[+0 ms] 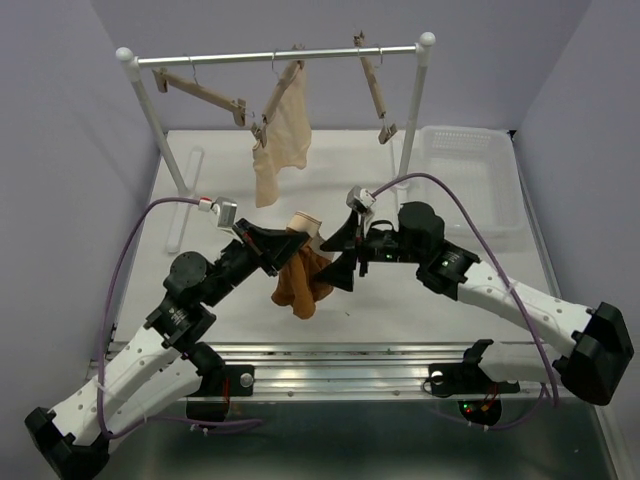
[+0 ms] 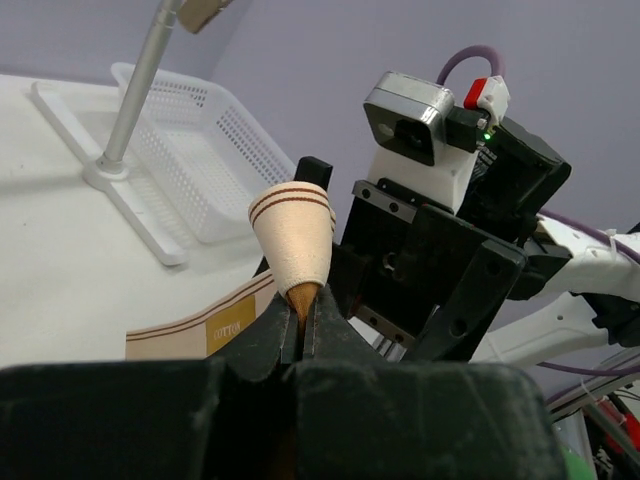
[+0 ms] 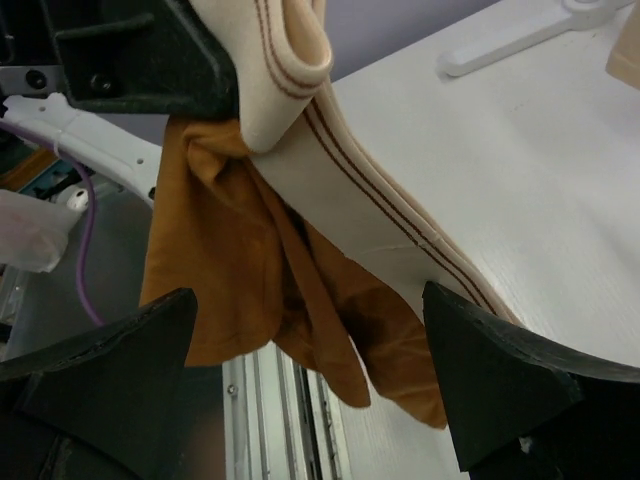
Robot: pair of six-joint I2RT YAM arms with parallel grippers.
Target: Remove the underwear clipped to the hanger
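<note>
Rust-brown cloth, the underwear (image 1: 303,280), hangs in mid-air over the near part of the table (image 1: 430,310), between my two arms and well apart from the rail (image 1: 330,52). No clip touches it. Two bare wooden hangers (image 1: 200,95) and a third carrying pale cream underwear (image 1: 282,145) hang back there, and I cannot tell which one is the task's.

My left gripper (image 2: 303,320) is clenched on a fold of the striped cream waistband (image 2: 292,235), which stands up from the jaws as a small cone. My right gripper (image 3: 310,300) is spread wide, its fingers (image 3: 480,380) on either side of the drooping fabric and not touching it.

I judge the unclipping done and the step in hand to be the hand-off or set-down. Next I need either to shut the right fingers on the cloth before the left lets go, or to back the right arm away and lower the left to the table.

The long axis runs roughly vertical: waistband up at the left jaws, leg ends pointing down. They do not touch the surface.
</note>
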